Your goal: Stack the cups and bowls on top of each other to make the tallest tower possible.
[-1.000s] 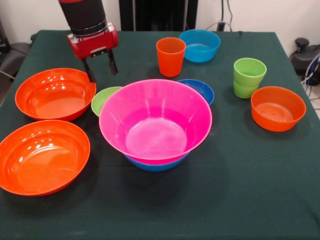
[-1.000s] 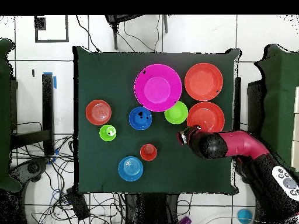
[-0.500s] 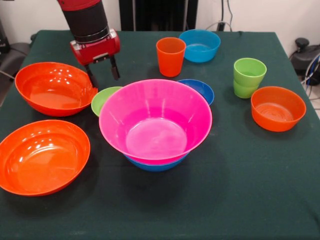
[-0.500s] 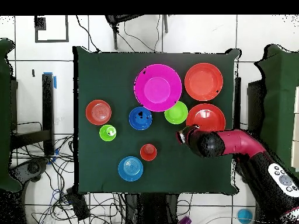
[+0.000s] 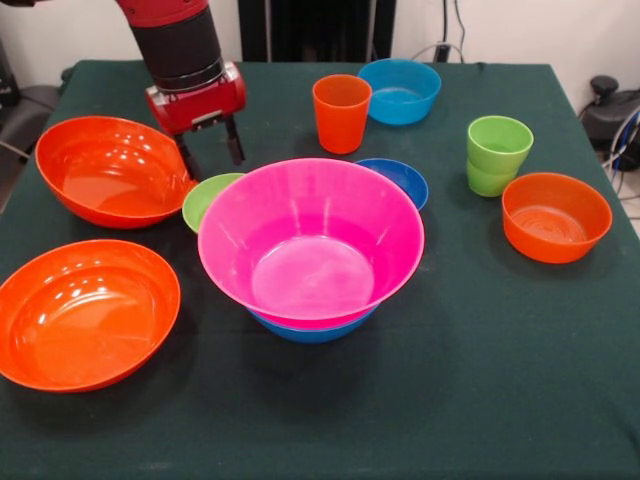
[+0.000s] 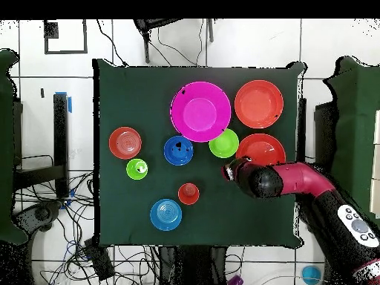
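Note:
The tower is a large pink bowl (image 5: 310, 240) nested in a large blue bowl (image 5: 310, 330) at the table's middle; it also shows in the overhead view (image 6: 200, 111). My gripper (image 5: 210, 157) is open, and its left finger touches the right rim of a large orange bowl (image 5: 110, 170), which sits tilted. Nothing is between the fingers. A second large orange bowl (image 5: 85, 310) lies in front of it. A small lime bowl (image 5: 205, 198) sits just below the gripper. The orange cup (image 5: 341, 112) and two stacked lime cups (image 5: 498, 155) stand upright.
A dark blue bowl (image 5: 400, 178) sits behind the pink bowl, a light blue bowl (image 5: 400, 90) at the back, and a small orange bowl (image 5: 555, 215) at the right. The table (image 5: 480, 400) is covered in dark green cloth.
My gripper has moved slightly right and down. The large orange bowl beside it has tipped up, its left side rising, and has shifted a little toward the back.

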Available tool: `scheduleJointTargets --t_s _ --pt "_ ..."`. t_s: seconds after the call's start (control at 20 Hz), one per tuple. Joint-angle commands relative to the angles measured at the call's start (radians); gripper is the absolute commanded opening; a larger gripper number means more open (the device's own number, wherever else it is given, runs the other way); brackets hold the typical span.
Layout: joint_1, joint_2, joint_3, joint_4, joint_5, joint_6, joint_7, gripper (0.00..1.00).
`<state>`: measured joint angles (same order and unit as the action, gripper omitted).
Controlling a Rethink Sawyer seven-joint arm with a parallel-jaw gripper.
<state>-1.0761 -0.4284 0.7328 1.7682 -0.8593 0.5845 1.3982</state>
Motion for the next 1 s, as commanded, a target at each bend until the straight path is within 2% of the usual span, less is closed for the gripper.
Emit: scheduleJointTargets --t_s 0.05,0.15,0.25,0.4,0.65,1.0 --pt "0.063 -0.009 -0.040 -0.037 -0.067 -0.020 -0.061 1.00" --pt "0.056 -0.020 -0.033 -0.030 -0.055 -0.010 -0.068 1.00" --pt "0.022 -0.049 -0.013 -0.014 -0.029 0.020 -0.110 1.00" --pt "-0.009 -0.096 0.019 -0.017 0.027 0.101 -0.174 1.00" --pt "-0.047 -0.158 0.051 0.000 0.083 0.179 -0.243 1.00" --pt "-0.049 -0.160 0.067 -0.024 0.093 0.209 -0.259 1.00"
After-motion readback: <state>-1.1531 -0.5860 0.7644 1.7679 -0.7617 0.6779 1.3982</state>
